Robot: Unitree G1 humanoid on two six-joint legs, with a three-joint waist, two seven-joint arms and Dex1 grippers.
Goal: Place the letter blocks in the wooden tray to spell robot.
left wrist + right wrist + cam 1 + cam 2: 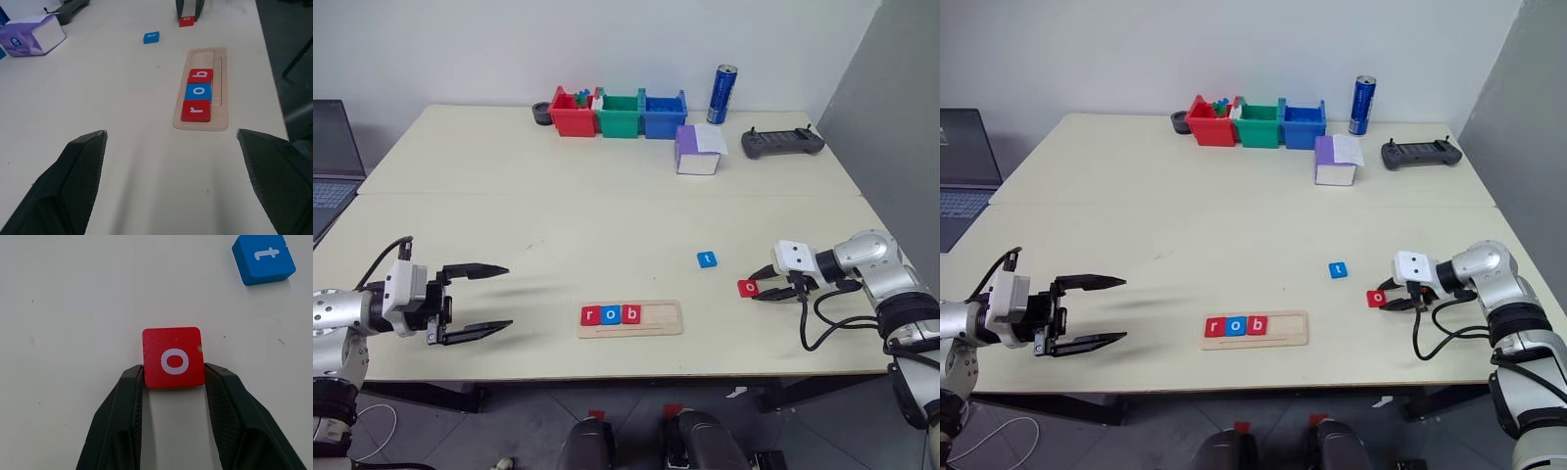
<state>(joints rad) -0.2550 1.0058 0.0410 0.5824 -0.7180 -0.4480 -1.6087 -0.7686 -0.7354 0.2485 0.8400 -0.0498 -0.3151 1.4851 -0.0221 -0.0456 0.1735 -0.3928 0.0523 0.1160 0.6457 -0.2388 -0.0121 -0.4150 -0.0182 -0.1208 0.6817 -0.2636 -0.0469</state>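
Observation:
The wooden tray (662, 316) lies near the table's front edge. Its left part holds a red r (590, 315), a blue o (611, 314) and a red b (630, 314). To the right, a red o block (173, 357) lies flat on the table. My right gripper (173, 370) is shut on it, fingertips pressing its two sides. A blue t block (707, 259) lies just beyond it, on the tray side. My left gripper (509, 296) hovers open and empty over the table, left of the tray.
Red (573, 114), green (620, 114) and blue (664, 114) bins stand at the table's back edge, with a blue can (722, 94) to their right. A purple-and-white box (698, 151) and a black controller (783, 143) lie at the back right. A laptop (333, 157) sits far left.

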